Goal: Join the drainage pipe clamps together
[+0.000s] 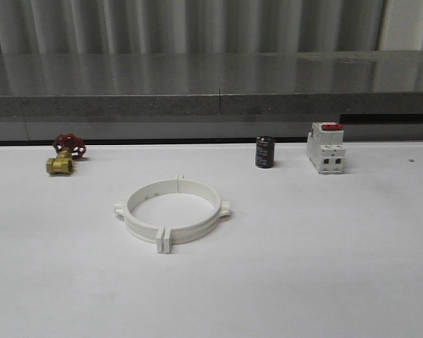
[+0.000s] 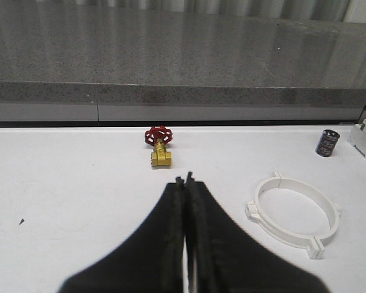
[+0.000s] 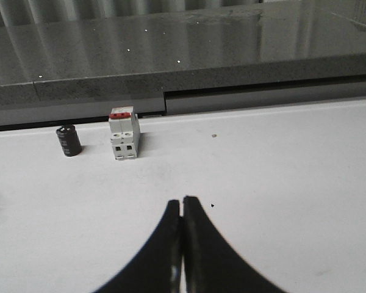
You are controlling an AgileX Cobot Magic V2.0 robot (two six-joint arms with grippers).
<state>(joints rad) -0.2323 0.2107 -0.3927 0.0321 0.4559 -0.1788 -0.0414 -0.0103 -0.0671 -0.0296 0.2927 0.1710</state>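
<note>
Front view: the pipe clamps [image 1: 172,214] lay flat on the white tabletop [image 1: 324,267], a little left of centre, set together as one closed ring. Behind them, near the back edge, stood a brass valve with a red handwheel [image 1: 65,155] at the left, a black cylinder [image 1: 265,152] right of centre, and a white block with a red top [image 1: 326,148] just beyond it.

Left wrist view: the left hand [image 2: 186,180] was clenched, its two black fingers pressed together with nothing between them. The valve lay ahead of the fingertips, apart from them. The ring lay off to one side, well clear of the hand, with the cylinder and the edge of the block farther back.

Right wrist view: the right hand [image 3: 182,200] was likewise clenched on nothing, fingers meeting at the tips. The cylinder and the block stood ahead of it by the grey ledge [image 3: 183,79], close together but not touching. A small dark speck [image 3: 212,205] sat on the tabletop just beside the fingertips. A sliver at the picture's edge was too little to identify.

Ring's look: two white plastic half-rings, their flat end flanges meeting at a near seam and a far seam. The near flanges stuck out as a paired lug; a small tab stuck out at each side. Whether the flanges were locked or merely touching could not be told.
</note>
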